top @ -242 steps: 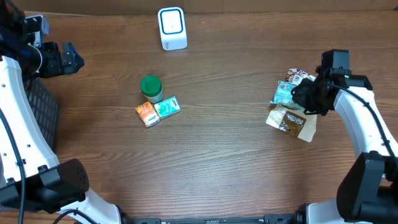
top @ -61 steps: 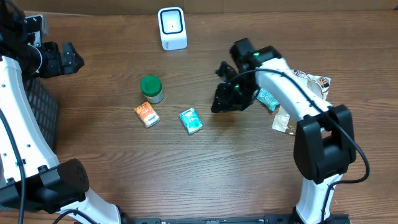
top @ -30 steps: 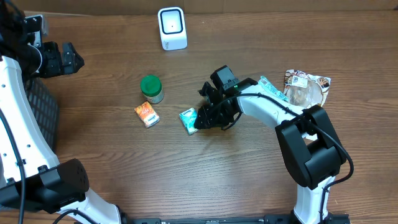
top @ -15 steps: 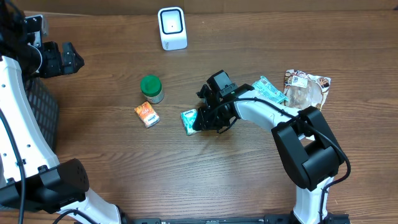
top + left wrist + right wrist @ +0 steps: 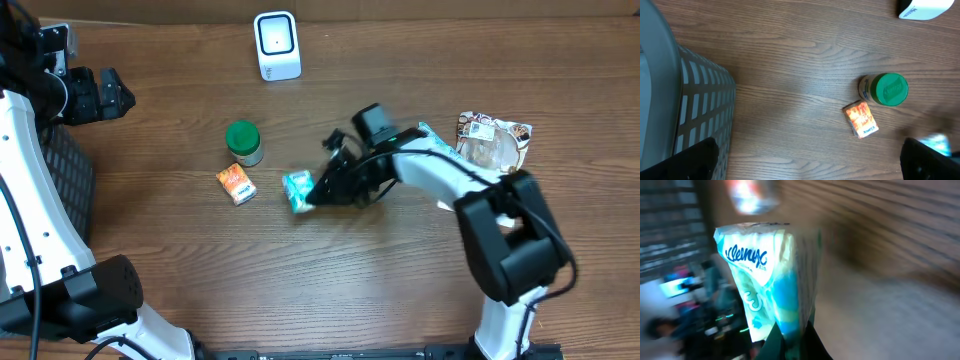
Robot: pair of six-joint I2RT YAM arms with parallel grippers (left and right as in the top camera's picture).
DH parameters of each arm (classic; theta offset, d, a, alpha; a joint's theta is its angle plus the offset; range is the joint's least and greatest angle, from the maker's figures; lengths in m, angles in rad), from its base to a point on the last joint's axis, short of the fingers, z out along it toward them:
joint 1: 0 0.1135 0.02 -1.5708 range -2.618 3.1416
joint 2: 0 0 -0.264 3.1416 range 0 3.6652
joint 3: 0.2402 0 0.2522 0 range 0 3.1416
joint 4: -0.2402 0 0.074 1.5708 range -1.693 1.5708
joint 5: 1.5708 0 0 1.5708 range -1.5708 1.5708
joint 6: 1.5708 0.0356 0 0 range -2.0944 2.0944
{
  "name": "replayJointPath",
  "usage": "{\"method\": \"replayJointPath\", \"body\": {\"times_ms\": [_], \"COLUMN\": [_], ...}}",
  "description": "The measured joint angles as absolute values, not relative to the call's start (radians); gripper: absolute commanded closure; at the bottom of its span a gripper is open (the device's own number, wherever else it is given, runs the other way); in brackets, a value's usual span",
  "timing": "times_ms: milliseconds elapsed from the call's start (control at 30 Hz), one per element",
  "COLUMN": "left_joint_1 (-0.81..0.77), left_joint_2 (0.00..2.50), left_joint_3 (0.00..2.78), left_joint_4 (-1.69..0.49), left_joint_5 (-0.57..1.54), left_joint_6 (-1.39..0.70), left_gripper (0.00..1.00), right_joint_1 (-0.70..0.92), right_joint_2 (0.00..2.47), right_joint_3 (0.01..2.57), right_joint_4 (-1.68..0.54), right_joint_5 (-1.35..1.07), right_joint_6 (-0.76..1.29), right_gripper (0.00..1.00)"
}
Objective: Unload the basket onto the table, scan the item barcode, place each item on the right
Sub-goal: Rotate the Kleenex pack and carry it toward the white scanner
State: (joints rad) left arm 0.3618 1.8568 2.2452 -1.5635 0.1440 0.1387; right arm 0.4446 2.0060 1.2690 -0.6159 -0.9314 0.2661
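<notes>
Right jaws just closed fully on tissue pack, now pinched by its edge between them and tipped up, seemingly leaving desk. Grasp made. Scanner well beyond jaws. Left jaws wide open, empty.

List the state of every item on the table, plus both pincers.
Kleenex pack: gripped by right pincer; lifted or not, unclear.
right pincer: shut on the Kleenex pack.
left pincer: open, empty.
green-lidded jar: upright, lid on.
orange box: lying flat.
scanner: upright, nothing at it.
snack packets: heaped together.
</notes>
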Motion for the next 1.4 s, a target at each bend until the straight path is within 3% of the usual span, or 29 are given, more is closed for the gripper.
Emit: {"method": "replayJointPath", "body": {"times_ms": [300,433,833,1400], "left_joint_1": [0.362,0.362,0.362,0.362], "left_joint_2": [1.857,1.857,1.857,1.857], "left_joint_3": [2.245,2.245,2.245,2.245], "left_joint_4": [-1.563,-1.563,-1.563,-1.563], "left_joint_5": [0.144,0.144,0.144,0.144], "left_joint_6": [0.139,0.139,0.139,0.139], "left_gripper": [0.0,0.01,0.01,0.0], "right_joint_1": [0.292,0.261,0.243,0.243], "right_joint_2": [1.863,1.863,1.863,1.863], "right_joint_3": [1.269,1.269,1.269,1.269], "right_joint_4": [-0.555,-0.552,-0.542,-0.36], "right_joint_5": [-1.421,-1.498,-1.536,-1.536], "right_joint_6": [0.244,0.311,0.418,0.422], "right_gripper": [0.96,0.96,0.96,0.96]}}
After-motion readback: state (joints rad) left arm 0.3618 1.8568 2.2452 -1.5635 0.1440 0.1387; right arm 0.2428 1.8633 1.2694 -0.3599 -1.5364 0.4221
